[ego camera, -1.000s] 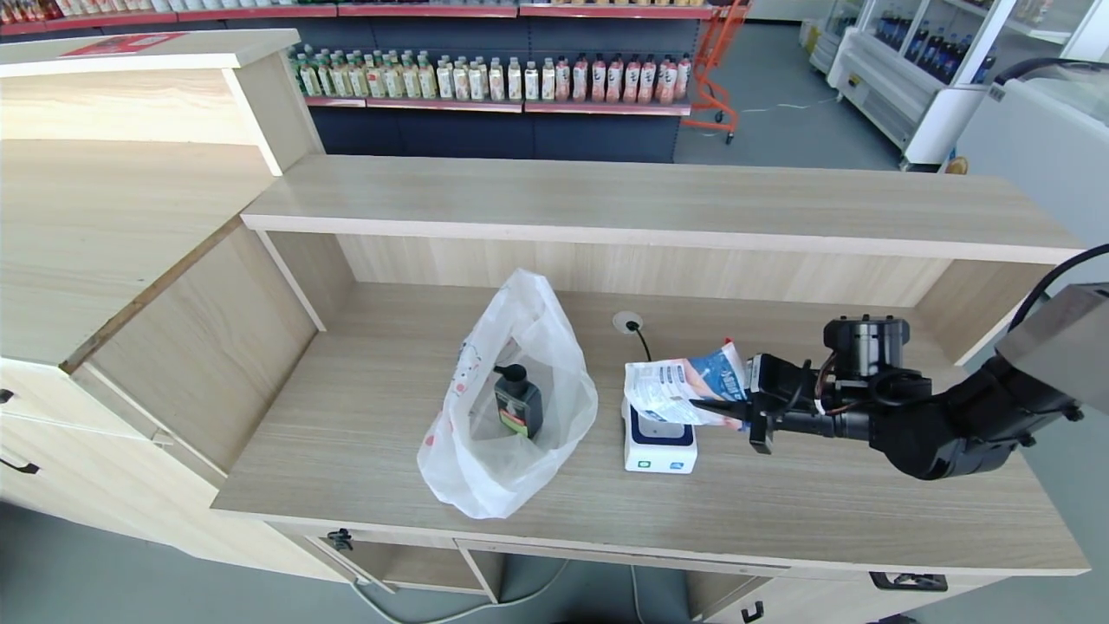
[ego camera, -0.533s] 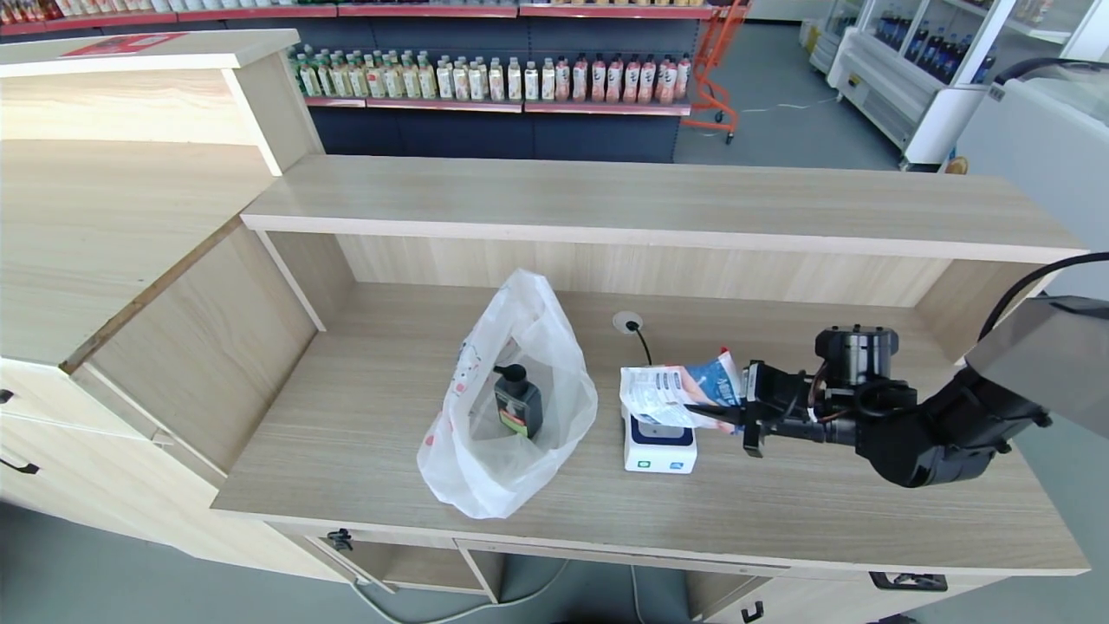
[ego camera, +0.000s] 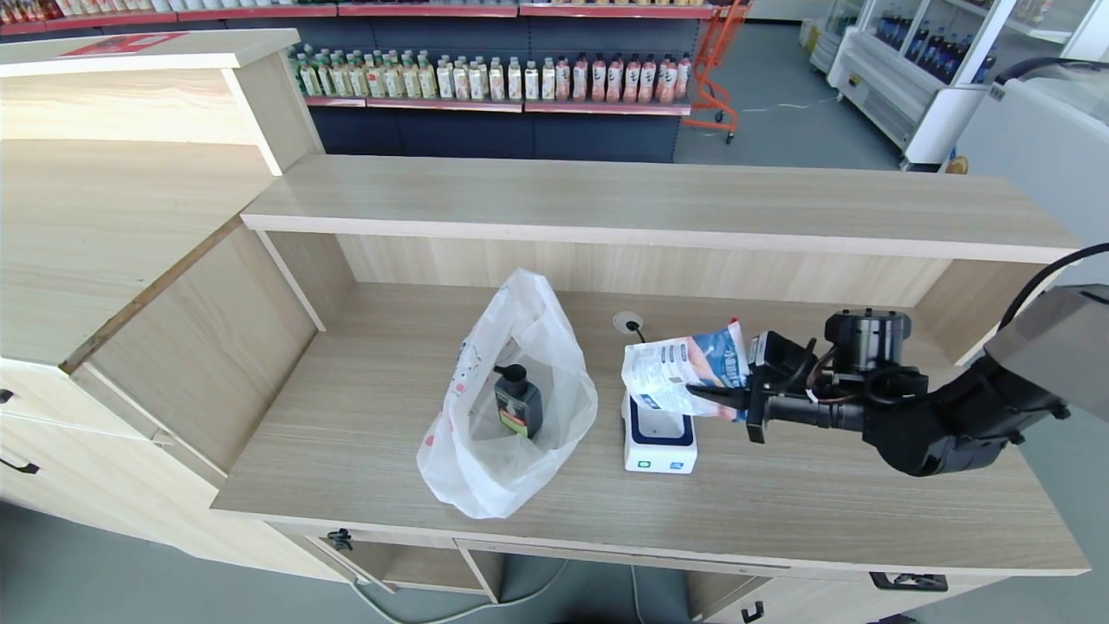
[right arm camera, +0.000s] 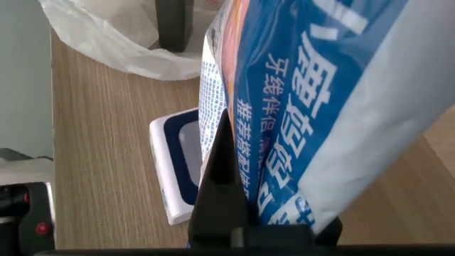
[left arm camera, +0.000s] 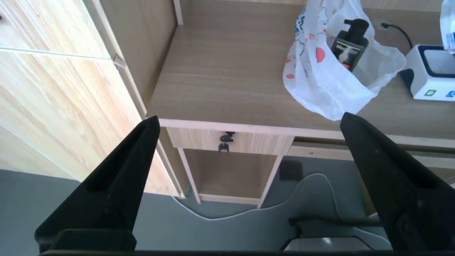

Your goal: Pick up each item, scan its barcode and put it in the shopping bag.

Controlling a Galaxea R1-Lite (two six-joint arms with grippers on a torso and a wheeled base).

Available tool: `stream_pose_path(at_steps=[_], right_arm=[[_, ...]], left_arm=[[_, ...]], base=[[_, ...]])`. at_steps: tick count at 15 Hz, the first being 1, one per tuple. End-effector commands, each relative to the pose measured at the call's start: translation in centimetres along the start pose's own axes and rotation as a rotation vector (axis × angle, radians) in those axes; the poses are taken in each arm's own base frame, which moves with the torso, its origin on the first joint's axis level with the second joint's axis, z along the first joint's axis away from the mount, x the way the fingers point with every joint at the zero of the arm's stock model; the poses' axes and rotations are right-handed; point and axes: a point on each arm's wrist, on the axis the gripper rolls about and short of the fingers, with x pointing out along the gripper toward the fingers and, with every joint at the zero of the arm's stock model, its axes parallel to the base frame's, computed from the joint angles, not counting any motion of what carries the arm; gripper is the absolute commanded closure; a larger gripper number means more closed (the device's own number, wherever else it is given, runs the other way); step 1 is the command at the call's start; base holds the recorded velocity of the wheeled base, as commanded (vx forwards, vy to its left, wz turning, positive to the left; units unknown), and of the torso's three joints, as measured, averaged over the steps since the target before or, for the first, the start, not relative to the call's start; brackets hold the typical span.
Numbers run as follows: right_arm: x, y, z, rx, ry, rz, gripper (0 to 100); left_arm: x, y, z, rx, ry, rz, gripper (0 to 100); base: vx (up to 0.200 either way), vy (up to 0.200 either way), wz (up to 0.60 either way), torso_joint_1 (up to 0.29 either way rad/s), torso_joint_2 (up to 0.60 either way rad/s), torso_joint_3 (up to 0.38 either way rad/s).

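Observation:
My right gripper (ego camera: 712, 397) is shut on a blue and white snack packet (ego camera: 684, 371), held tilted just above the white barcode scanner (ego camera: 659, 439) on the counter. In the right wrist view the packet (right arm camera: 313, 107) sits pinched between the fingers (right arm camera: 220, 178), with the scanner (right arm camera: 178, 167) below it. Left of the scanner stands the open white shopping bag (ego camera: 507, 399) with a dark pump bottle (ego camera: 518, 403) inside. My left gripper (left arm camera: 249, 185) hangs open higher than the counter's front edge, away from the bag (left arm camera: 334, 60).
The scanner's cable runs to a grommet (ego camera: 627, 321) at the back of the counter (ego camera: 823, 511). A raised shelf (ego camera: 658, 204) spans the rear and a side panel (ego camera: 208, 347) closes the left. Store shelves of bottles (ego camera: 494, 78) stand behind.
My right gripper dipped slightly toward the scanner, then rose and tilted the packet up a little over it. Bag and bottle have not moved.

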Motion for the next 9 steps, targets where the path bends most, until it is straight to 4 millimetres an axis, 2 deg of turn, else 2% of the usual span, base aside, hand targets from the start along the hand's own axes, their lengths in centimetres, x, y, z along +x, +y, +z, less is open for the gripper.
stream_pose_path(at_steps=[1, 2, 3, 4, 9], right_arm=[[-2.8, -1.3, 5.7, 0.156, -0.056, -0.087, 100], [-3.3, -1.3, 6.4, 0.213, -0.051, -0.115, 100], [-4.6, -1.0, 8.2, 0.431, -0.037, -0.201, 100], [-5.1, -0.8, 8.7, 0.536, -0.03, -0.226, 100], [-6.6, 0.5, 8.5, 0.749, 0.044, -0.253, 100]], left_arm=[[0.0, 0.0, 0.0, 0.0, -0.001, -0.001, 0], [0.0, 0.0, 0.0, 0.0, -0.001, -0.001, 0], [0.0, 0.0, 0.0, 0.0, -0.001, -0.001, 0], [0.0, 0.0, 0.0, 0.0, -0.001, -0.001, 0], [0.0, 0.0, 0.0, 0.0, -0.001, -0.001, 0]], base=[[0.0, 0.0, 0.0, 0.0, 0.0, 0.0], [0.0, 0.0, 0.0, 0.0, 0.0, 0.0], [0.0, 0.0, 0.0, 0.0, 0.0, 0.0], [0.0, 0.0, 0.0, 0.0, 0.0, 0.0], [0.0, 0.0, 0.0, 0.0, 0.0, 0.0]])
